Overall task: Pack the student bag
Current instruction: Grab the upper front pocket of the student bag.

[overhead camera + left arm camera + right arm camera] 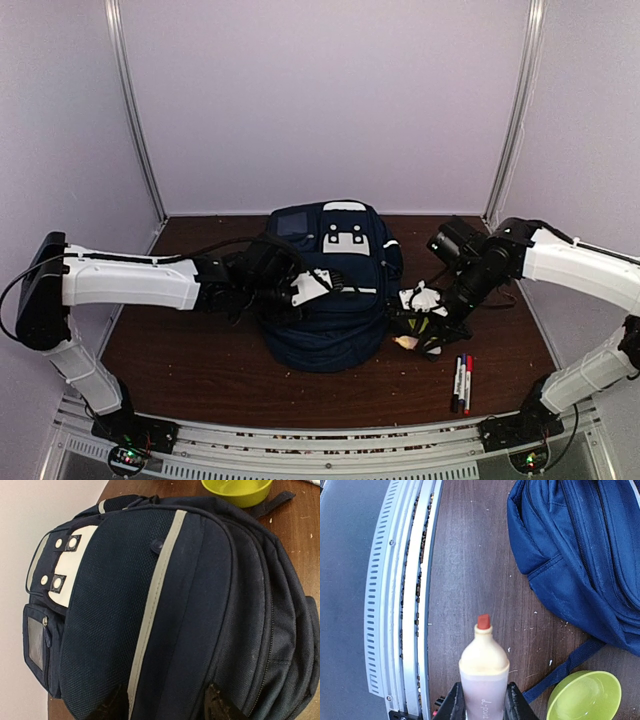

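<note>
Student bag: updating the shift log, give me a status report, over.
Left gripper open over student bag. Right gripper shut on highlighter. Bag looks zipped; green bowl beside it.

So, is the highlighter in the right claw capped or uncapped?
Uncapped. The highlighter held by the right claw shows a bare reddish tip, no cap on it.

Two-arm rig: left arm (130,282) and right arm (580,262), white link shells, black joints and wrists, thin black cables, green-lit bases (128,458)
</note>
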`<state>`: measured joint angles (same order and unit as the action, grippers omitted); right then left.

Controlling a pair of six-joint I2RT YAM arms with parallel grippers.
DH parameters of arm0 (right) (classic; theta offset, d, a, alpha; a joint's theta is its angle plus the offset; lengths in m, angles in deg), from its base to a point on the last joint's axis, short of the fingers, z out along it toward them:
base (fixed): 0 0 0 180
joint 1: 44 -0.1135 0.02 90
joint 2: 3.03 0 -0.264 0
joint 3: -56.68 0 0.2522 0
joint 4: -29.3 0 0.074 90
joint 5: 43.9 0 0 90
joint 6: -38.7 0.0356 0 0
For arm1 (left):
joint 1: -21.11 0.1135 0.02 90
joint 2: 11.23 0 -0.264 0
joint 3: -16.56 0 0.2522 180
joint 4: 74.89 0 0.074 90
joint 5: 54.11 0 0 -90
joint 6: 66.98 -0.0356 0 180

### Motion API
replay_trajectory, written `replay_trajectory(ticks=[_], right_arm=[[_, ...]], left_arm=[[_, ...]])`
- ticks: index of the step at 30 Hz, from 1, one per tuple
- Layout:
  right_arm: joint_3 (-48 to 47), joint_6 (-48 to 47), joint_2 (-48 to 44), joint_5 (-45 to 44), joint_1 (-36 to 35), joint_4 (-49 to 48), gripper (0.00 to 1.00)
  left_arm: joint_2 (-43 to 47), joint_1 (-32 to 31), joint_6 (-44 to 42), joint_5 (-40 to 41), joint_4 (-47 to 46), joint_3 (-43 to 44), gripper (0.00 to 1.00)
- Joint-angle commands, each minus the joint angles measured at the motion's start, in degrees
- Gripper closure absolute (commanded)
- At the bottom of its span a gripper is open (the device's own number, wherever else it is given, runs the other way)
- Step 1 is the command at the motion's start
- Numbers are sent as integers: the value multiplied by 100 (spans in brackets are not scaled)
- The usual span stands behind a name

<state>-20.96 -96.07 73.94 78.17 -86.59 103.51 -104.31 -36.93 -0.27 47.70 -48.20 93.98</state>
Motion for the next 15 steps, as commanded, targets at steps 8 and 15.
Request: replay_trajectory(ticks=[8, 15], right_arm=[[167, 158, -176, 174, 49, -82, 86], [96, 182, -103, 244, 56, -103, 87]], left_arm=[[132, -110, -526, -135, -155, -42, 40], [-286, -111, -530, 669, -8, 197, 61]])
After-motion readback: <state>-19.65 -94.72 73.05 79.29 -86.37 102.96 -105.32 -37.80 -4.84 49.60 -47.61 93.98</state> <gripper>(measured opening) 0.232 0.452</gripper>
